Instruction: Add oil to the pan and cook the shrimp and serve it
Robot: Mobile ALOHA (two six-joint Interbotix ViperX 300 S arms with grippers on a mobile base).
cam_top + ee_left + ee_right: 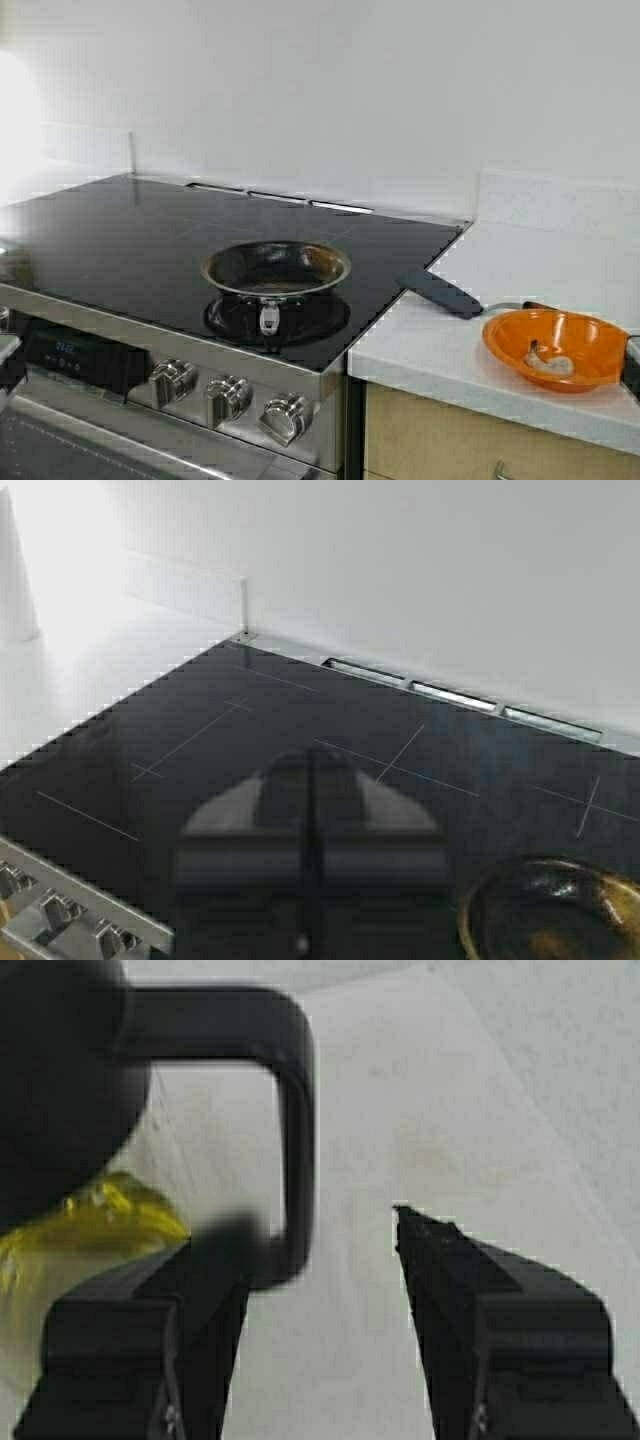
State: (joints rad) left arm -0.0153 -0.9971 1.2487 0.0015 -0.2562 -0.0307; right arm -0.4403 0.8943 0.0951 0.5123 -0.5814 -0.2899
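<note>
Two grippers, right gripper point(320, 1260) spread wide beside oil point(90, 1220) jug handle, left gripper point(312, 820) pressed together above cooktop.

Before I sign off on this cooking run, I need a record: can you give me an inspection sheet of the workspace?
Surface: black glass cooktop; white counter to its right.
Job's things: pan on the front burner, no oil visible inside; oil jug with black handle beside the right gripper; shrimp in the orange bowl.
Clutter: dark flat tool at the counter edge.
Grippers: left gripper above the cooktop, jaws closed, empty; right gripper open, handle just inside one jaw.
Cables: nothing seen.
Surroundings: white wall; stove knobs; wooden cabinet.
</note>
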